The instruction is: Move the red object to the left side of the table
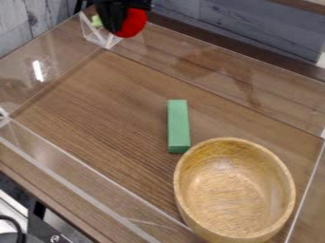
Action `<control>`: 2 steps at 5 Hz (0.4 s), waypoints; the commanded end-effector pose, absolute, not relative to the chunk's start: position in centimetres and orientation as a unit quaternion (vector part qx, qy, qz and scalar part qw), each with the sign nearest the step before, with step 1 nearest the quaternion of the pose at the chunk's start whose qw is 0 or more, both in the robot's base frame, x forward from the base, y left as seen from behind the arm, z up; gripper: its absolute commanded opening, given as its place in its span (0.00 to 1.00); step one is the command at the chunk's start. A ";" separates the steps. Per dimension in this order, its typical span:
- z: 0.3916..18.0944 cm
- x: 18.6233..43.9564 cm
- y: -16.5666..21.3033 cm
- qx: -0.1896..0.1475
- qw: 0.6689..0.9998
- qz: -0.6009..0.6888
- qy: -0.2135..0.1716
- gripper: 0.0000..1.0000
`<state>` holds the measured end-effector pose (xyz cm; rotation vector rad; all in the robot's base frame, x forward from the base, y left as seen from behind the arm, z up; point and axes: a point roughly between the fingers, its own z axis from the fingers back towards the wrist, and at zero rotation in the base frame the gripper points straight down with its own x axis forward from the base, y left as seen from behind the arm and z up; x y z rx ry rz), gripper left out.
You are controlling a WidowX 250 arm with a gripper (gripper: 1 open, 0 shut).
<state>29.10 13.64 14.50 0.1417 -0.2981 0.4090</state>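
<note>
The red object (131, 25), a small round bright-red toy fruit with a bit of green at its left, hangs in the air near the top left of the camera view, over the far left part of the table (102, 104). My black gripper (124, 13) comes down from the top edge and is shut on the fruit. Most of the arm is cut off by the frame's top edge.
A green rectangular block (178, 125) lies in the middle of the tabletop. A wooden bowl (235, 190) stands at the front right. Low clear acrylic walls (51, 161) edge the table, with a clear corner piece (97, 34) at the back left.
</note>
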 end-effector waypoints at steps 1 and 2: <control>14.2 28.9 15.4 0.094 0.961 0.200 -0.167 0.00; 11.8 27.6 16.1 0.106 0.955 0.226 -0.157 0.00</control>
